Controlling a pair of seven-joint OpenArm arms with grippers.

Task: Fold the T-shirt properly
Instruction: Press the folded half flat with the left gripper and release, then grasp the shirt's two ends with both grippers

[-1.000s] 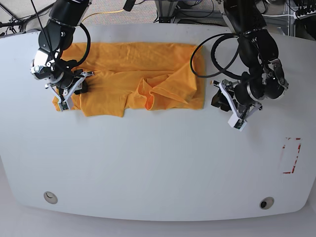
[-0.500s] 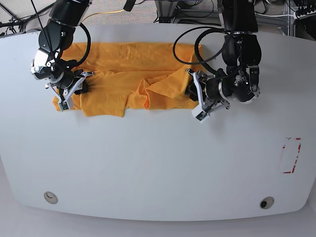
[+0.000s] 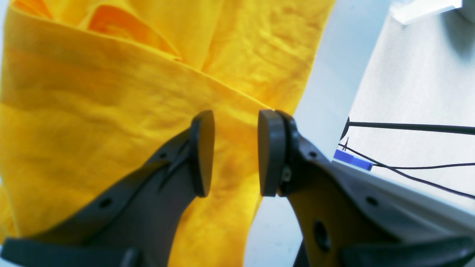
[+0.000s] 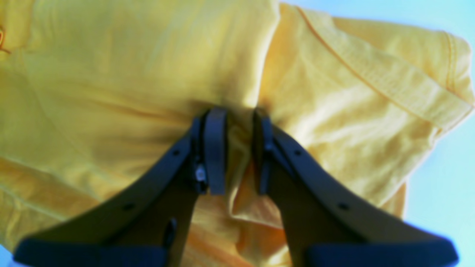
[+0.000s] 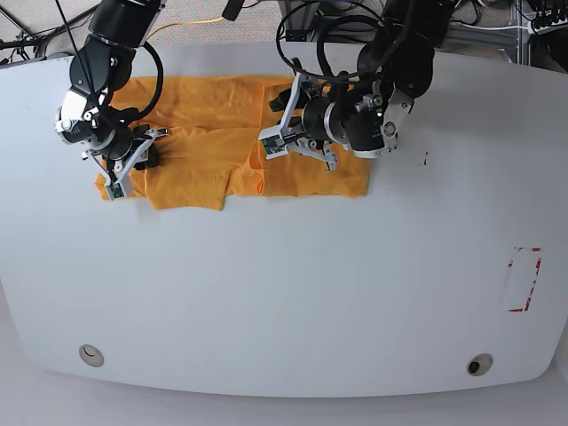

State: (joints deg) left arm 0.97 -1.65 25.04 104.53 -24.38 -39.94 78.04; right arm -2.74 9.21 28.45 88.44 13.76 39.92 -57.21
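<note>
T-shirt (image 5: pixel 311 180) partly behind arms (image 5: pixel 351 106)

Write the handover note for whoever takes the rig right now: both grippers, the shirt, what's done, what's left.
Left gripper: mostly shut, over the shirt's folded part; nothing visibly held.
Right gripper: at the shirt's other end, fabric between its fingers; whether it grips, I cannot tell.
Orange-yellow cotton T-shirt: on the pale table, toward its far side, running from under one arm to under the other.
Done: part of the shirt lies folded over at the left arm's end.
Left: the right arm's end is rumpled and uneven; likely straighten it, then finish folding.
</note>
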